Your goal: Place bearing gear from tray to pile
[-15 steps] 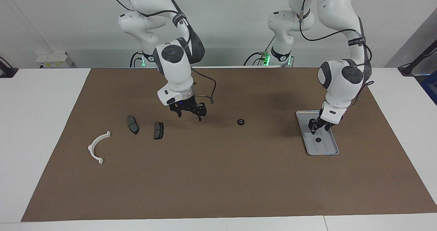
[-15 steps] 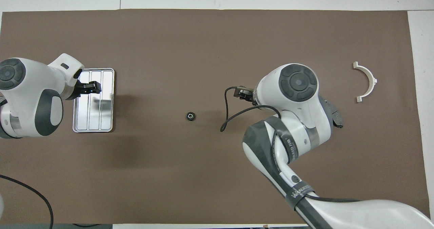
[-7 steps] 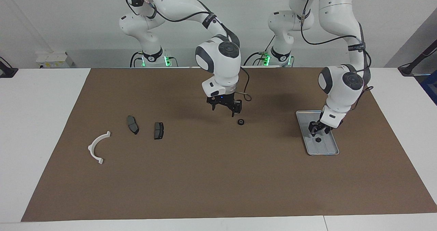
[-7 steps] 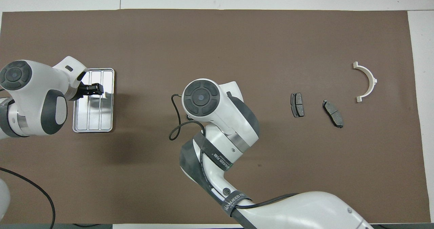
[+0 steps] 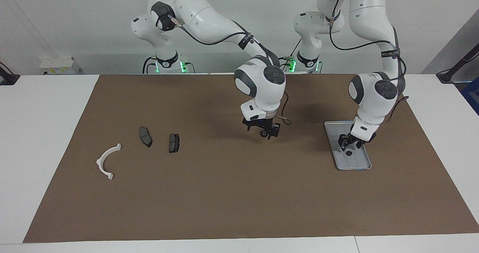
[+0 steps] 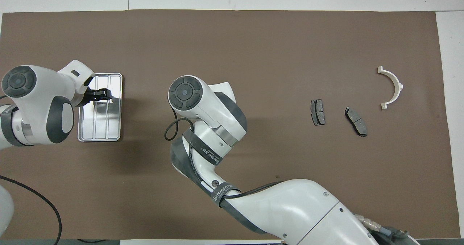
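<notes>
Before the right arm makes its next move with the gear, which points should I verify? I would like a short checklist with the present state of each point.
1. Right gripper is down at the bearing gear on the mat: ok.
2. Gear is gripped: cannot tell.
3. Pile is in place toward the right arm's end, with the white arc and two brake pads and bare mat around them: ok.
4. Left gripper is over the tray, away from the way to the pile: ok.
5. Tray is emptied: not ok, a small black part lies on it.
</notes>
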Controlling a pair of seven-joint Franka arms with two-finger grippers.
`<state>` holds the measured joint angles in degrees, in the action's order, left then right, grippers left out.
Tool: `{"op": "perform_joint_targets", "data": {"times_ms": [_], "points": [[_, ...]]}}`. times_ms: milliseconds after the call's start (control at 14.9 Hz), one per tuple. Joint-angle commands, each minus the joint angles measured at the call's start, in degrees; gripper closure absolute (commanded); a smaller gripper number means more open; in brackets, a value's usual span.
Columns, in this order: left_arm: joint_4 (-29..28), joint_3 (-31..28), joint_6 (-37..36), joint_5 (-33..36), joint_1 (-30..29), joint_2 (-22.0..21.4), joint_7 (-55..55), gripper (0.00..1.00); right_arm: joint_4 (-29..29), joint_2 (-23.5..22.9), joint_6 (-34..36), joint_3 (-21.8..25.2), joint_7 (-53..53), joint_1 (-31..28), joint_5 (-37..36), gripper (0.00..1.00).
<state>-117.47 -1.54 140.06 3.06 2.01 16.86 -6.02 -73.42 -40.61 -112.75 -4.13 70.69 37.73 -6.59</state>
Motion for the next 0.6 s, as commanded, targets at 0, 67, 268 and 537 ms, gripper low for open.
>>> {"op": "perform_joint_targets", "data": {"times_ms": [0,67,268,537], "points": [[0.1,0.1,1.5,-0.8,-0.4,0.9,1.4,0.29,1.4,-1.2,-3.5,-0.3,1.4,0.6,-0.5,0.00],[0.1,0.1,1.9,-0.8,-0.4,1.0,1.4,0.29,0.7,-1.2,-4.3,-0.3,1.3,0.6,-0.4,0.00],[-0.4,0.1,2.9,-0.9,-0.4,1.2,1.3,0.46,-3.9,-1.0,-8.4,-0.4,1.1,1.6,-0.3,0.00],[-0.3,0.1,2.7,-0.9,-0.3,1.2,1.2,1.00,-8.0,-0.1,-9.5,-1.0,0.7,1.1,-0.1,0.00]]}}
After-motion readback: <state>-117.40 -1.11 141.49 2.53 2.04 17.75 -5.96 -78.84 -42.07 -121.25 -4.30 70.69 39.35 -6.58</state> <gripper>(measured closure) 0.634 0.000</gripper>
